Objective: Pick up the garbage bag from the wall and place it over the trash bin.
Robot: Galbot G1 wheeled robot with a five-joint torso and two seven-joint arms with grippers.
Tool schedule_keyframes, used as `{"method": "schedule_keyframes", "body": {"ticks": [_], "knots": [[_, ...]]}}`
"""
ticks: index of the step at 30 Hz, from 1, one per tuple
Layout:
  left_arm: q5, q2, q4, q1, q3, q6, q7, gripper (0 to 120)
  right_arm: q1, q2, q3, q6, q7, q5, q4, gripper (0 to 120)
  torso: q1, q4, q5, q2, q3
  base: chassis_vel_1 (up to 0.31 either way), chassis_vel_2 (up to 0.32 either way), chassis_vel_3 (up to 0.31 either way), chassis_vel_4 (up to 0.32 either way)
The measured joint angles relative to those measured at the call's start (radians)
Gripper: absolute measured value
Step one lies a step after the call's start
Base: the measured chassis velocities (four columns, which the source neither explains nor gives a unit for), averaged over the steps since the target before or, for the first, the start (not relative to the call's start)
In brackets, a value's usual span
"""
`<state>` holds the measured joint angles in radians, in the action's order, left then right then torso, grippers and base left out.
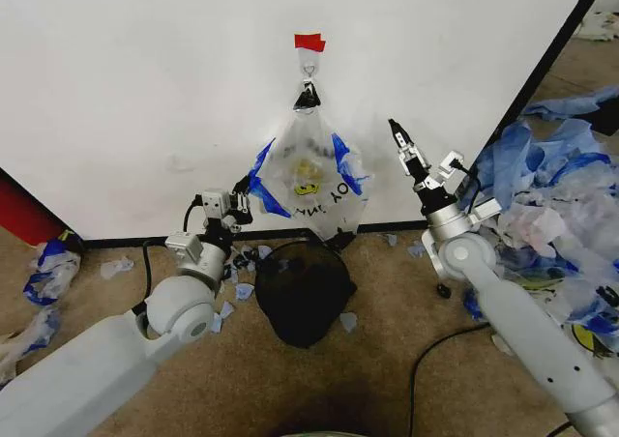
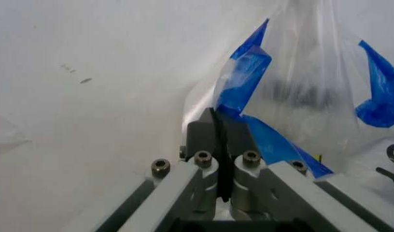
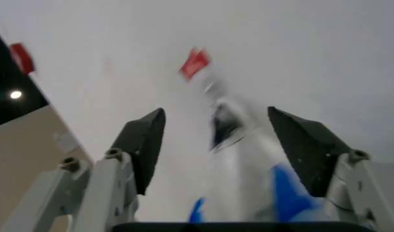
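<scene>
With the bag (image 1: 308, 171) on the wall (image 1: 145, 79) hook above the bin (image 1: 302, 287), left gripper (image 1: 242, 196) pinching its blue edge and right gripper (image 1: 399, 137) spread empty, lift gently to avoid tearing.

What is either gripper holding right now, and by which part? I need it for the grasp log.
The left gripper pinches the garbage bag at its blue side trim. The right gripper, open, holds nothing.

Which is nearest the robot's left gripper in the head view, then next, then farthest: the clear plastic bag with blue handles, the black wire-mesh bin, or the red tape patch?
1. Clear plastic bag with blue handles: the left gripper is shut on its blue edge.
2. Black wire-mesh bin: on the floor, just below and to the right.
3. Red tape patch: high on the white wall, above the bag's hook.
</scene>
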<state>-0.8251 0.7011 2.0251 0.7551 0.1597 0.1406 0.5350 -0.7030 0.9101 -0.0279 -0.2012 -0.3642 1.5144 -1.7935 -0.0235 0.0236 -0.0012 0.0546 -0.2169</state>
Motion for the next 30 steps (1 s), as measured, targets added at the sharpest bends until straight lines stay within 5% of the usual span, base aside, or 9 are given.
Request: {"method": "schedule_keyframes", "body": {"ticks": [7, 14, 30], "knots": [[0.0, 0.002, 0.0, 0.009, 0.0, -0.001, 0.001, 0, 0.061, -0.045, 0.155, 0.098, 0.412, -0.107, -0.161, 93, 0.0, -0.0002, -0.0001, 0.0, 0.0, 0.0, 0.0, 0.0, 0.0], [0.001, 0.006, -0.002, 0.011, 0.001, -0.002, 0.002, 0, 0.114, -0.041, 0.227, 0.23, 0.73, -0.227, -0.23, 100, 0.0, 0.0, 0.0, 0.0, 0.0, 0.0, 0.0, 0.0, 0.0], [0.002, 0.002, -0.002, 0.018, -0.011, -0.002, 0.002, 0, 0.273, -0.031, 0.339, 0.268, 0.767, -0.313, -0.201, 100, 0.0, -0.0001, 0.0, 0.0, 0.0, 0.0, 0.0, 0.0, 0.0]]}}
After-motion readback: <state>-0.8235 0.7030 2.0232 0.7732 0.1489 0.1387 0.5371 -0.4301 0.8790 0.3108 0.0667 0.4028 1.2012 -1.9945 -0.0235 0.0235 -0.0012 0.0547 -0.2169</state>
